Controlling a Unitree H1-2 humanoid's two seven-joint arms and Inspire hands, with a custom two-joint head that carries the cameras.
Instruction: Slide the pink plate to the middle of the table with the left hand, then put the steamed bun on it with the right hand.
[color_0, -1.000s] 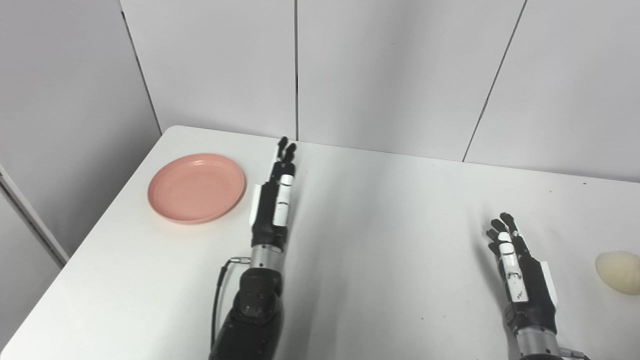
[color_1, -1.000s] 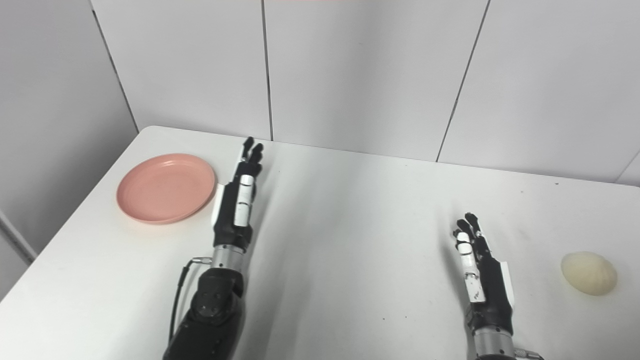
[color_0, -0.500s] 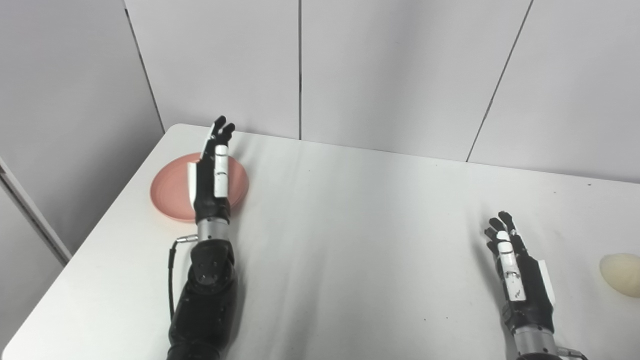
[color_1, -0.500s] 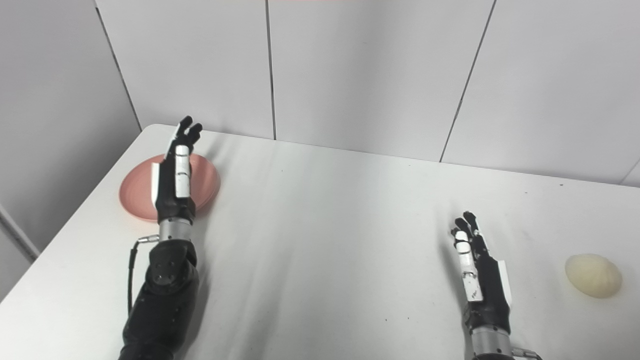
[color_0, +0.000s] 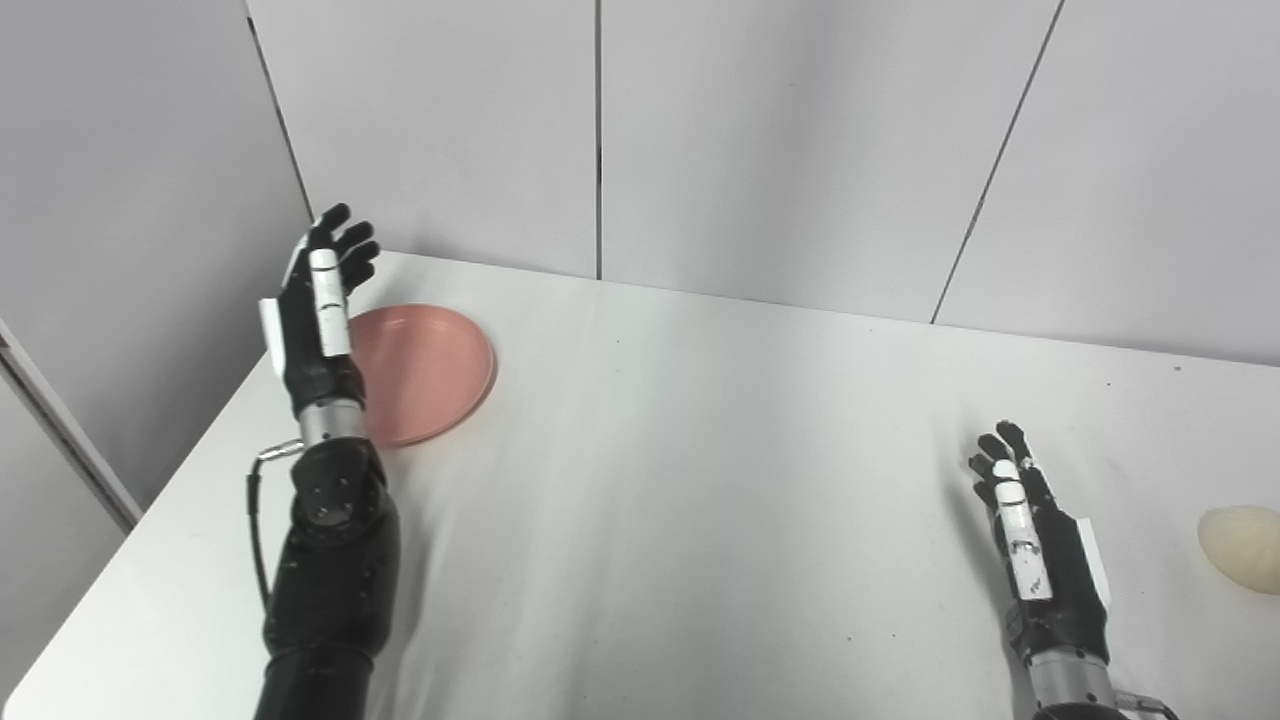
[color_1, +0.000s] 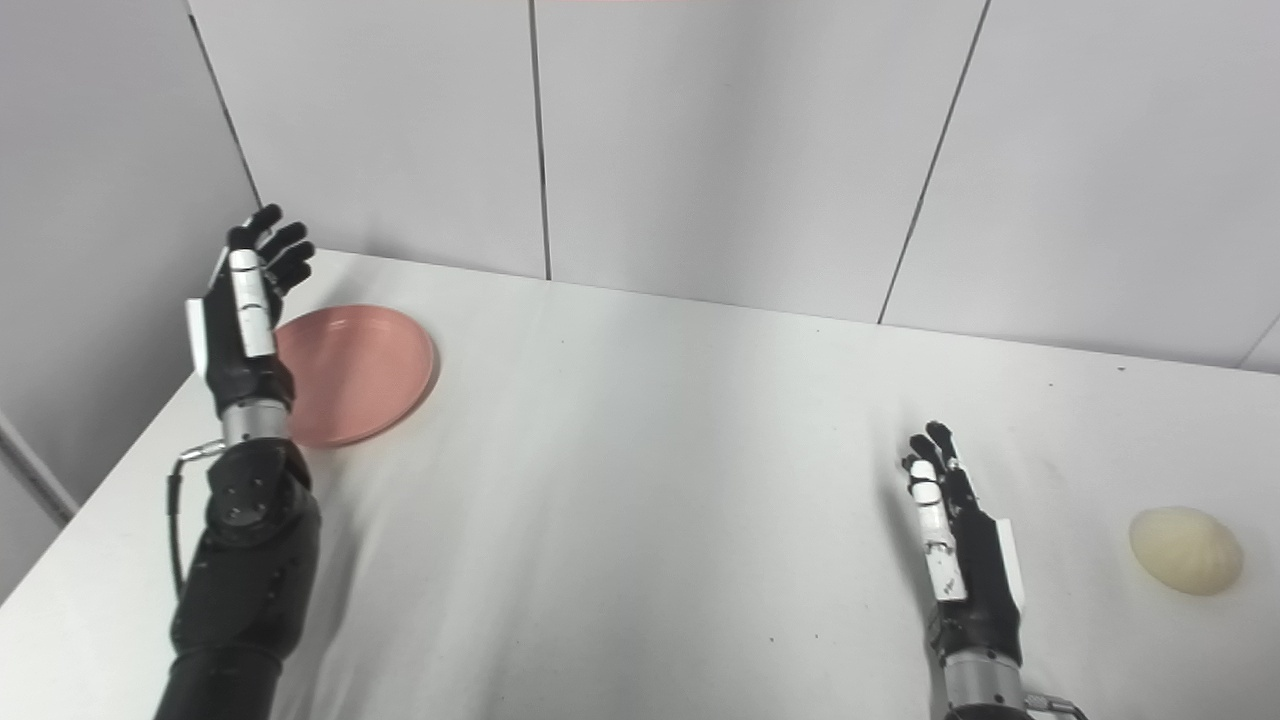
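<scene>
On white table (color_0: 700, 480) before grey panelled wall (color_0: 780, 140), pink plate (color_0: 430, 365).

Bright, even, seemingly overhead light leaves soft grey shadows on the white table (color_0: 700, 480); focus sharp, glare mild.

The left robot hand (color_0: 312, 318) is raised on its dark forearm at the left side, palm edge-on, its fingers (color_0: 345, 245) straight, spread a little and pointing up and away. It holds nothing. The right robot hand (color_1: 962, 555) sits low at the right, also empty, its fingers (color_1: 935, 455) extended together and pointing away from the robot.
</scene>
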